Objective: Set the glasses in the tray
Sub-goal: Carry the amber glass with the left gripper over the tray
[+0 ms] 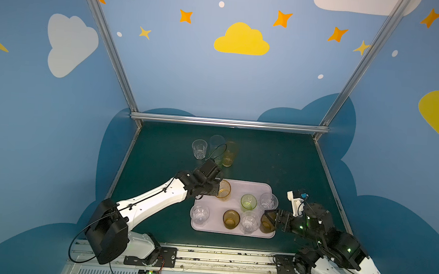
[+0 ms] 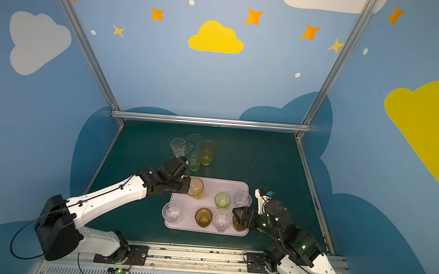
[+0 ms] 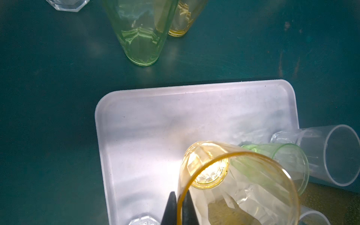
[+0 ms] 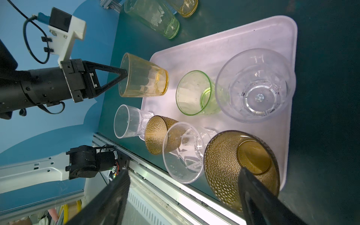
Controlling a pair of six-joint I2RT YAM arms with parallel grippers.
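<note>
The pale lilac tray (image 1: 246,187) (image 2: 220,185) lies on the green table with several glasses standing in it. My left gripper (image 1: 218,188) (image 3: 180,204) is shut on the rim of a short amber glass (image 1: 224,191) (image 2: 196,189) (image 4: 144,78) over the tray's far left corner. One finger is inside the rim and one outside. I cannot tell whether its base touches the tray. My right gripper (image 1: 267,219) (image 4: 183,170) is open at the tray's near right corner. One finger hovers above a dimpled brown glass (image 1: 264,229) (image 4: 224,165) there.
Several glasses stand on the table behind the tray: a short clear one (image 1: 199,149), a tall pale blue one (image 1: 216,142), a tall amber one (image 1: 230,154) and a tall green one (image 2: 193,159). A metal rail (image 1: 204,258) runs along the front edge.
</note>
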